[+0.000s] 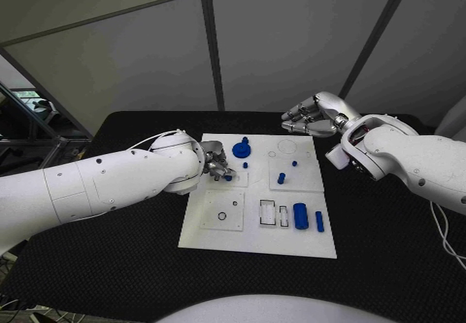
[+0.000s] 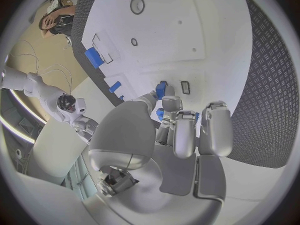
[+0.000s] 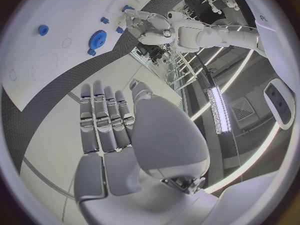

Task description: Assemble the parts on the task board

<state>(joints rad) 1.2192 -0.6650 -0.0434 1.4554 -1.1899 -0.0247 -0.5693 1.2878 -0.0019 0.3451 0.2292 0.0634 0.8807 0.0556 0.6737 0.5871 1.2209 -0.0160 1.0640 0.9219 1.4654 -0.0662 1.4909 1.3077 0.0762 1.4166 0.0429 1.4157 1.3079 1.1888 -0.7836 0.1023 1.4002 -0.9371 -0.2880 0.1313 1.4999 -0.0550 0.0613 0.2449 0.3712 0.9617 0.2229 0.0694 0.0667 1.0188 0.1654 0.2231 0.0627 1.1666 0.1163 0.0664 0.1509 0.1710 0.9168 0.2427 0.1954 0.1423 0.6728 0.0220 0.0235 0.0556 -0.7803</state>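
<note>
I see my left hand [image 1: 217, 167] low over the task board [image 1: 254, 245], near its left edge; its fingertips [image 2: 164, 104] pinch a small blue part [image 2: 160, 90] above the white surface. Just beyond that hand stands a blue gear [image 1: 241, 150], with a small blue peg [image 1: 246, 165] beside it; further to its right a short blue post [image 1: 281, 178] stands upright. Toward the board's near right corner lie a thick blue cylinder [image 1: 301, 215] and a thin blue rod [image 1: 320, 221], side by side. My right hand [image 1: 312, 116] hovers off the board's far right corner, well apart from the parts; its fingers [image 3: 103, 120] lie straight, close together, holding nothing.
</note>
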